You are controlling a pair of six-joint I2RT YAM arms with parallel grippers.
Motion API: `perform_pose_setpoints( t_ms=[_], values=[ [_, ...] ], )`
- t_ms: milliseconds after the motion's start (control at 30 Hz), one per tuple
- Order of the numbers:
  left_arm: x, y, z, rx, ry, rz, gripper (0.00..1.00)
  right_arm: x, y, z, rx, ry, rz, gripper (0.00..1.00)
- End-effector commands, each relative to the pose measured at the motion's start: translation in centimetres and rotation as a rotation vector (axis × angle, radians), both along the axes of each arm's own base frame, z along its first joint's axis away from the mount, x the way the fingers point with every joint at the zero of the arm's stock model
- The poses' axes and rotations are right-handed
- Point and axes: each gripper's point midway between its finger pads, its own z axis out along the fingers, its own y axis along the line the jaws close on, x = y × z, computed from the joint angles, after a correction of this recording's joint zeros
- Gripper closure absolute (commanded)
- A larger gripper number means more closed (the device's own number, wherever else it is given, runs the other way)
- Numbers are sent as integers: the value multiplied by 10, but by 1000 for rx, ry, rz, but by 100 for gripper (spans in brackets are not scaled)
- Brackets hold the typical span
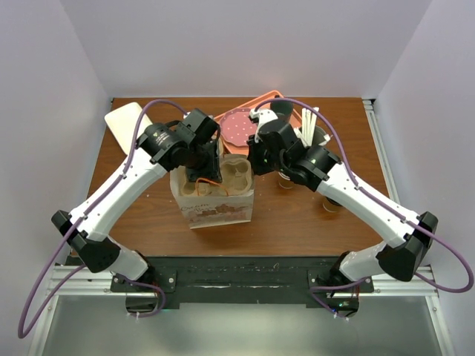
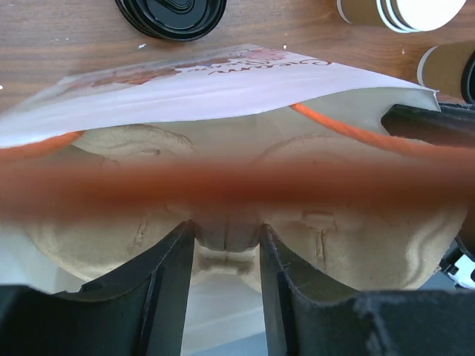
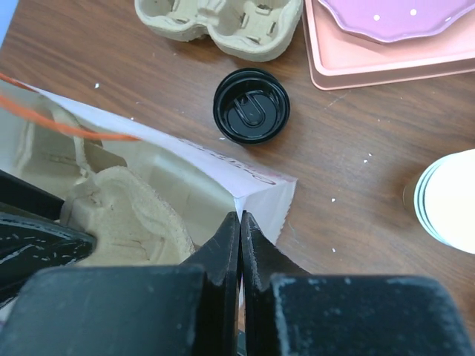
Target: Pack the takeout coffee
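Observation:
The takeout coffee [image 2: 445, 68], a brown paper cup with a black lid, stands on the table beyond the bag, cut off by the left wrist view's right edge. A white printed paper bag [image 1: 215, 211] stands mid-table with a pulp cup carrier [image 1: 236, 174] inside. My left gripper [image 1: 202, 174] reaches down into the bag, its fingers closed on the carrier's [image 2: 349, 237] central ridge. My right gripper [image 3: 240, 216] is shut on the bag's [image 3: 260, 189] top corner, with white paper pinched between the fingers. An orange bag handle [image 2: 223, 185] blurs across the left wrist view.
A loose black lid [image 3: 251, 105] lies beyond the bag corner. A second empty pulp carrier [image 3: 219, 26], a pink tray [image 3: 386, 63] with a purple plate [image 3: 401, 15] and a stack of lidless cups [image 3: 445, 200] stand nearby. A white board [image 1: 126, 122] leans at the back left.

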Motion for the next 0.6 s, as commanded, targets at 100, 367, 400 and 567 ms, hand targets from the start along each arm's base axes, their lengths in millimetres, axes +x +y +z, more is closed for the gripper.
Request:
perform_pose_setpoints(
  t_ms=[100,367,400,567],
  values=[
    [-3,5,13,-31,-41,26,91,1,-2,40,110,-71,-37,100],
    [5,16,0,39,-54,73,91,-5,-5,37,113,-61,-30,100],
    [8,18,0,49,-65,87,91,-5,-4,36,115,-59,-27,100],
    [23,15,5,57,-106,131,92,-6,2,32,128,-42,-17,100]
  ],
)
